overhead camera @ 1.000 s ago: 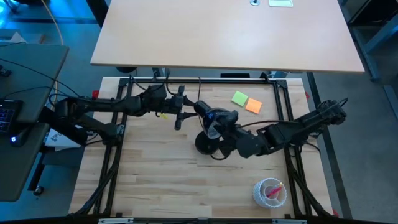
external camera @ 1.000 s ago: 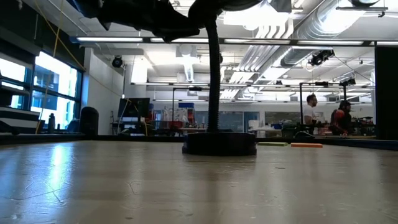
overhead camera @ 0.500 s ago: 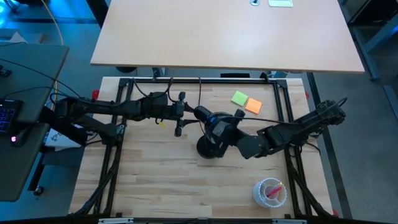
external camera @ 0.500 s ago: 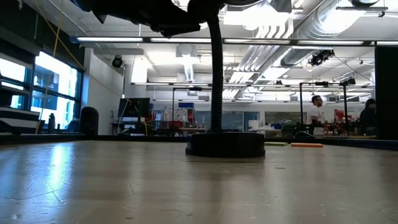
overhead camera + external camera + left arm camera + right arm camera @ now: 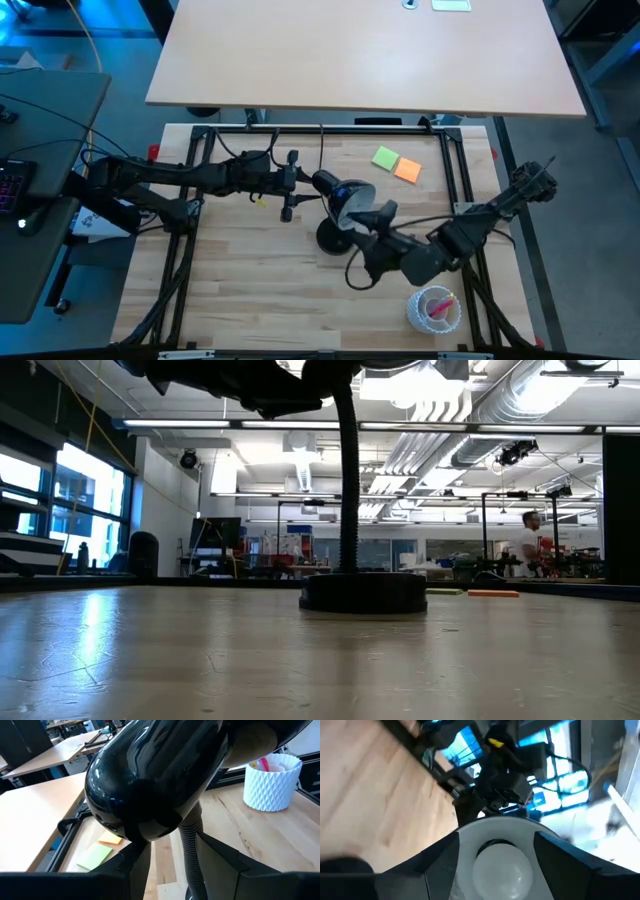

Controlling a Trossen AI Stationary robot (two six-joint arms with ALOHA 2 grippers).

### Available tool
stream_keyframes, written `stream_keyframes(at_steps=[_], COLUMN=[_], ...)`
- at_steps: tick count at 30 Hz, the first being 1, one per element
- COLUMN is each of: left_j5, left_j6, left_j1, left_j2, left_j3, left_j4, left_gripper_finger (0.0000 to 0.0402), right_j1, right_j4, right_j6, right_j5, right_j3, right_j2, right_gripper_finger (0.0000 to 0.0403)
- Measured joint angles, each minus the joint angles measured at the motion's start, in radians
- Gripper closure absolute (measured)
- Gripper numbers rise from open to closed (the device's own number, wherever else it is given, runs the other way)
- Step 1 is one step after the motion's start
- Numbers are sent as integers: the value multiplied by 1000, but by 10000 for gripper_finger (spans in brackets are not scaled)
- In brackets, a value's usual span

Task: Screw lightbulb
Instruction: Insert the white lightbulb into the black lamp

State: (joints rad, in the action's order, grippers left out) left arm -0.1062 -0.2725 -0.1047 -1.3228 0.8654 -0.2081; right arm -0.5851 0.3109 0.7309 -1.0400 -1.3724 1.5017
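A black desk lamp stands mid-table on its round base (image 5: 335,238) (image 5: 362,592). Its glossy head (image 5: 345,195) (image 5: 155,775) is held up by a ribbed neck (image 5: 347,480). The lightbulb (image 5: 502,865), white and frosted, sits in the white inside of the head. My left gripper (image 5: 297,185) (image 5: 175,845) comes from the table's left, behind the head, and is part open on the lamp. My right gripper (image 5: 375,228) (image 5: 497,837) is open on the near-right side of the head. It faces the head's opening, with a finger showing on each side of the bulb. My left gripper holds the lamp where the neck meets the back of the head (image 5: 192,827), one finger (image 5: 137,865) on each side, coming almost level from the table's left. The head hides the exact place of contact. The lamp stands on its base. Whether my right gripper touches the head or the bulb, I cannot tell.
A white ribbed cup (image 5: 433,308) (image 5: 272,782) with pink contents stands near the front right. Green (image 5: 385,157) and orange (image 5: 407,170) sticky notes lie at the back right. The lamp's cord (image 5: 352,272) runs to the table's back edge. Black frame rails (image 5: 470,170) border the table.
My right gripper has drawn back from the lamp head toward the table's near edge and rolled about its own axis, its opening unchanged. The lamp's base has slid a little along the table. My left gripper keeps its hold.
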Motion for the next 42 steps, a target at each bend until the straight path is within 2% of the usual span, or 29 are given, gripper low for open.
stream_keyframes(at_steps=[4,12,20,27,30,34,42], left_j5=[2,4,4,5,9,11,38], left_j6=[2,7,9,10,10,2,1], left_j1=[0,4,4,6,12,21,37], left_j2=[0,0,0,-1,-1,-3,-3], left_j3=[0,0,-1,-1,-3,-3,-4], left_j4=[0,0,1,1,-8,-33,-34], left_gripper_finger=[250,250,250,250,250,250,250], right_j1=[4,65,83,128,147,168,201], right_j4=[28,33,94,135,115,112,109], right_j6=[111,160,109,98,52,-36,-342], right_j5=[0,-4,-3,3,13,85,106], right_j3=[0,0,-1,-1,-1,-1,-1], right_j2=[0,-1,-1,-1,-1,-1,-2], right_gripper_finger=[149,136,83,79,79,85,98])
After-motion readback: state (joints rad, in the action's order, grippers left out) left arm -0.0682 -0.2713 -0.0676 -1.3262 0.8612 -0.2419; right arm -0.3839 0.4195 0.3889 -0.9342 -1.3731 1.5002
